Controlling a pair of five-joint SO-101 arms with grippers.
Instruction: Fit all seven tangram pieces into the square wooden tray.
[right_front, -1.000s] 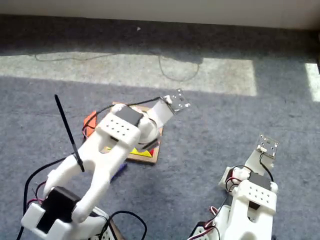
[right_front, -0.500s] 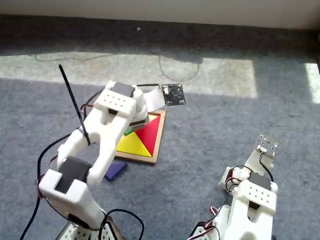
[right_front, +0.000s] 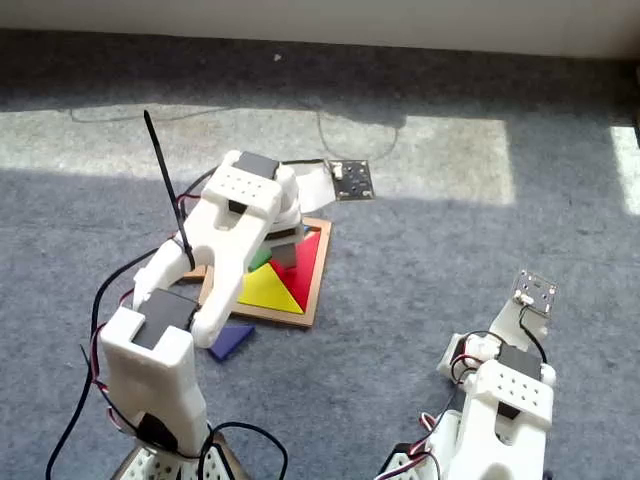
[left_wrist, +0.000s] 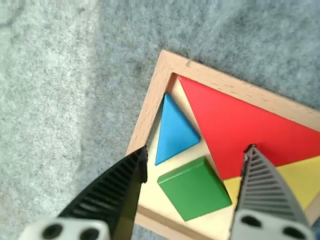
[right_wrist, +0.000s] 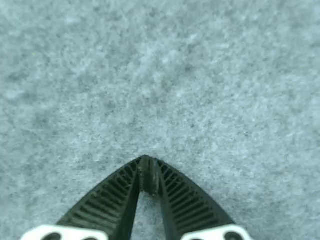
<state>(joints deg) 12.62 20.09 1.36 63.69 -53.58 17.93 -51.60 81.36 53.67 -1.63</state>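
Left end effector (left_wrist: 196, 149) spread, green square (left_wrist: 195, 187) (in tray (left_wrist: 150, 107)) below its tips; right end effector (right_wrist: 149, 160) pressed together

My left fingers (left_wrist: 120, 192) were matt black plastic, ribbed across their inner faces, and my right fingers (right_wrist: 115, 200) were of the same stuff. The tabletop (left_wrist: 55, 110) wore a grey cloth, fuzzy and rough like felt. The tray (left_wrist: 150, 105) was pale bare wood, smooth, with a faint grain. The red triangle (left_wrist: 245, 127), blue triangle (left_wrist: 175, 131), green square (left_wrist: 195, 188) and yellow triangle (left_wrist: 295, 175) had smooth painted faces with a soft, low sheen. My left arm's shell (right_front: 235, 200) was smooth white plastic.
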